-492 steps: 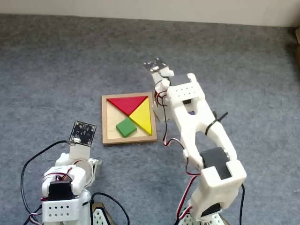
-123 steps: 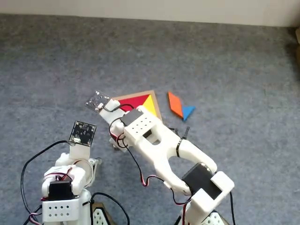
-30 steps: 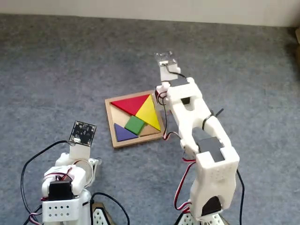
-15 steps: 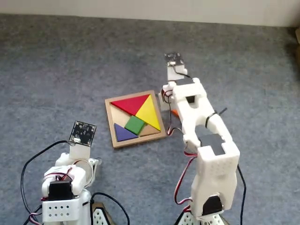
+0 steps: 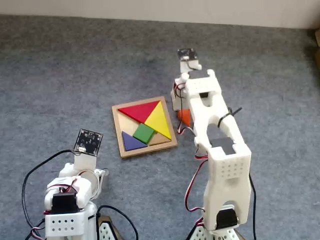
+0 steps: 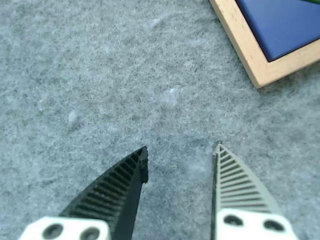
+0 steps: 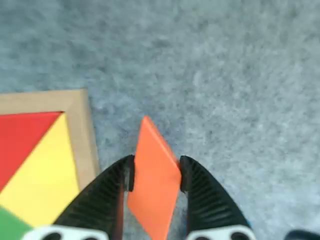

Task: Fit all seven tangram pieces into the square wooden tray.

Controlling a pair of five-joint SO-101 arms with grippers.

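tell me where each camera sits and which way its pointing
High view: fixed above the table, looking down on the tray, the left arm and the right arm.
Left wrist view: on the left arm's wrist, facing down at carpet and a tray corner holding the blue piece; its own jaws stand open.
Right wrist view: on the right arm's wrist, facing down at the orange piece gripped between its own jaws.
Shared: high and right wrist views both show the orange piece, red piece and yellow piece.
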